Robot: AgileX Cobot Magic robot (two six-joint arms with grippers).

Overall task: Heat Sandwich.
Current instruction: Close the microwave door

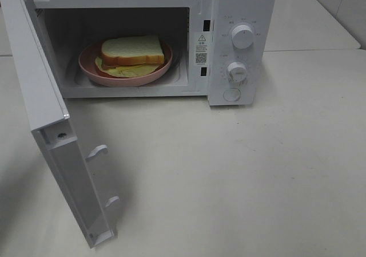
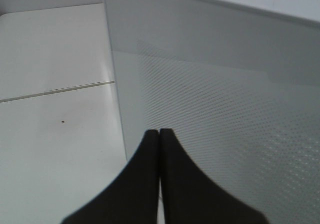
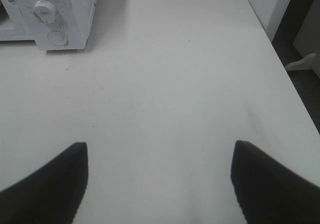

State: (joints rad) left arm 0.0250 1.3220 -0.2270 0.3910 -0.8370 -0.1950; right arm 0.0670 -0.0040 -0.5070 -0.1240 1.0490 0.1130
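The sandwich [image 1: 132, 52] of white bread and pale green lettuce lies on a round pink plate [image 1: 91, 68] inside the open white microwave [image 1: 240, 16]. The microwave door [image 1: 51, 125] stands swung wide open to the left. No gripper shows in the exterior high view. In the left wrist view my left gripper [image 2: 159, 132] is shut on nothing, its tips close against the outer face of the door [image 2: 225, 109]. In the right wrist view my right gripper [image 3: 159, 149] is open and empty above the bare table, with the microwave's control panel [image 3: 50, 19] far off.
The microwave has two knobs [image 1: 242, 36] and a round button [image 1: 231, 94] on its right panel. The white table [image 1: 240, 177] extends in front and to the right. The table's edge and a dark floor [image 3: 300, 44] show in the right wrist view.
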